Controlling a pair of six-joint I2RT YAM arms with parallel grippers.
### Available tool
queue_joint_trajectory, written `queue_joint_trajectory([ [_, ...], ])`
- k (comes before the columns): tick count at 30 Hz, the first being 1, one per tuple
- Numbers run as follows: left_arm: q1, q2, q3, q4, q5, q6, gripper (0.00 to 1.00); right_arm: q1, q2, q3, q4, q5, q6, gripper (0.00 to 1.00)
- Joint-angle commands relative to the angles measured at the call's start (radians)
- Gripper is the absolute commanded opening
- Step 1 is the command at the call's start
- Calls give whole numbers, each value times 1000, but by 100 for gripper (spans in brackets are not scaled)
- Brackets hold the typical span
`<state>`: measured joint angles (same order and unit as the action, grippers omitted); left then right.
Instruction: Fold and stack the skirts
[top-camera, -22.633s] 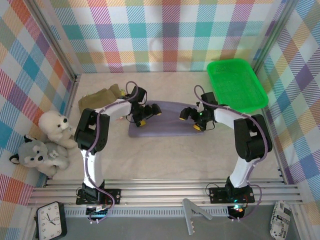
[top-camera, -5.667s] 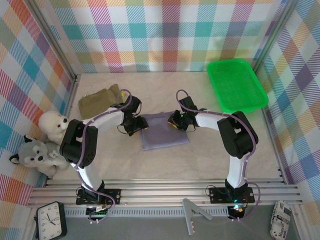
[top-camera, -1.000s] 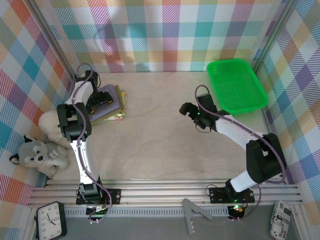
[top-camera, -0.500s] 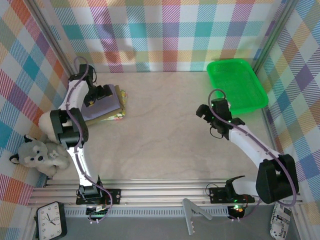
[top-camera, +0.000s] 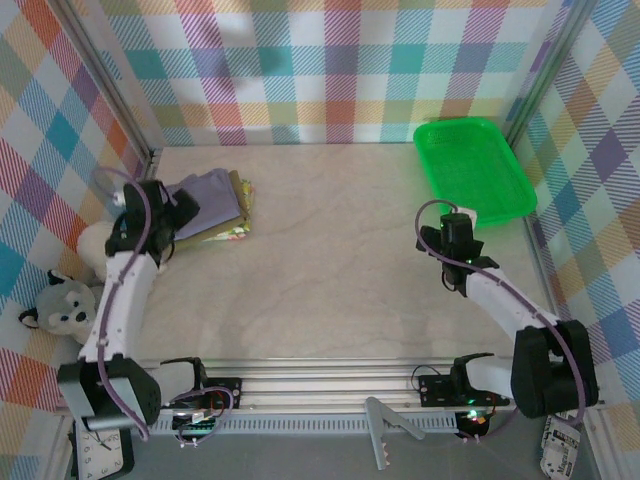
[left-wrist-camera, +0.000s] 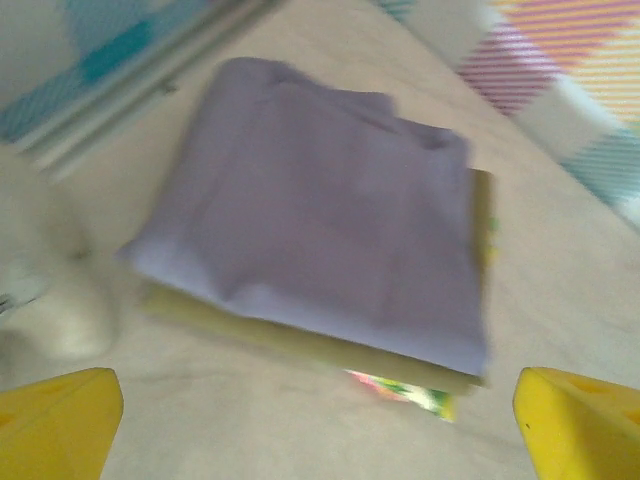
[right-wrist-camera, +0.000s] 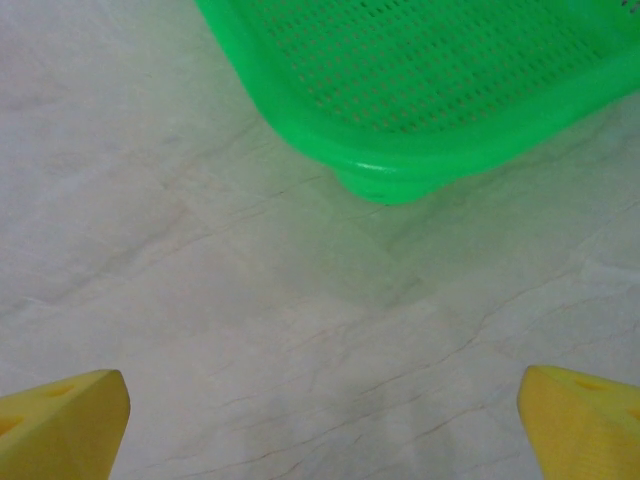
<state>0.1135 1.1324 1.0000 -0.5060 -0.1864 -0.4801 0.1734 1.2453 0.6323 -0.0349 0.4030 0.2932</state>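
The skirts lie folded in one stack at the far left of the table. The lavender-grey skirt (top-camera: 208, 192) (left-wrist-camera: 320, 220) is on top. Under it shows the olive-khaki skirt (left-wrist-camera: 290, 343) (top-camera: 241, 193), and a strip of yellow-green floral skirt (left-wrist-camera: 405, 390) (top-camera: 226, 235) peeks out at the bottom. My left gripper (top-camera: 172, 212) (left-wrist-camera: 320, 435) hangs open just short of the stack's near edge, with nothing between its yellow fingertips (left-wrist-camera: 60, 420). Over bare table near the tray, my right gripper (top-camera: 452, 224) (right-wrist-camera: 320, 430) is open and empty.
A green plastic tray (top-camera: 470, 170) (right-wrist-camera: 420, 100) stands at the far right, its corner just ahead of the right gripper. A white plush toy (top-camera: 95, 240) (left-wrist-camera: 45, 290) and a grey one (top-camera: 65, 310) sit at the left edge beside the stack. Plaid walls enclose the table.
My left arm has drawn back from the stack toward the near left, leaving the lavender skirt on top. My right arm has pulled back to the right, toward the tray.
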Motion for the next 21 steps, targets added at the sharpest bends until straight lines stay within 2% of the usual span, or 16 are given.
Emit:
queue_joint_trajectory([
  [1, 1, -62, -166, 109, -237, -91, 100, -26, 65, -5, 179, -47, -179, 99],
  [3, 2, -90, -275, 193, -257, -49, 100, -41, 106, -13, 259, -90, -230, 99],
  [6, 2, -68, -389, 355, -223, 26, 100, -78, 174, -43, 412, -215, -285, 99],
  [10, -2, 38, -473, 575, -130, 139, 100, -119, 248, -97, 597, -374, -324, 99],
  [15, -12, 153, -514, 792, -22, 223, 100, -160, 298, -247, 924, -460, -304, 99],
  [16, -17, 185, -512, 822, -14, 247, 100, -161, 293, -247, 928, -469, -309, 99],
  [17, -24, 207, -508, 843, -8, 268, 100, -162, 281, -223, 855, -461, -306, 99],
  [21, -47, 290, -476, 910, 26, 314, 100, -173, 290, -215, 852, -439, -284, 99],
])
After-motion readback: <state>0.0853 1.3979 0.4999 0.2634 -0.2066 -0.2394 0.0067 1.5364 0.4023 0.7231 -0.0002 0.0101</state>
